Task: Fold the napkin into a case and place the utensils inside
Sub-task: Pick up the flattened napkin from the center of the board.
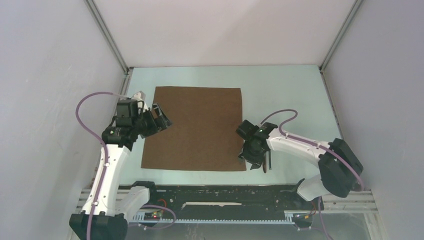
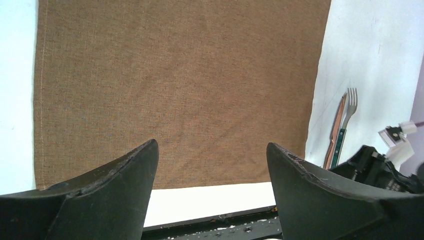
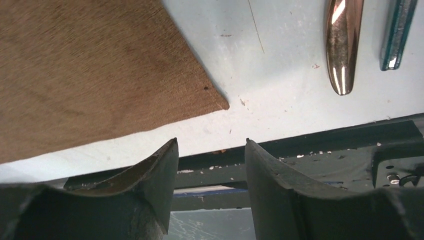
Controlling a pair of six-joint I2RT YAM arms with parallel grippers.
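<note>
The brown napkin (image 1: 195, 127) lies flat and unfolded in the middle of the table; no folded case shows. The utensils lie side by side just right of its near right corner: a copper-brown knife (image 2: 336, 130) and a dark-handled fork (image 2: 345, 125). Their handle ends show in the right wrist view, the knife (image 3: 342, 45) left of the fork (image 3: 397, 35). My left gripper (image 1: 161, 119) is open and empty above the napkin's left edge; its wrist view (image 2: 212, 145) shows the napkin (image 2: 175, 90). My right gripper (image 1: 252, 159) is open and empty by the napkin's near right corner (image 3: 215, 102).
A black rail (image 1: 225, 192) runs along the table's near edge, below the napkin. White walls enclose the table on the left, back and right. My right arm (image 2: 385, 170) shows at the right of the left wrist view, close to the utensils.
</note>
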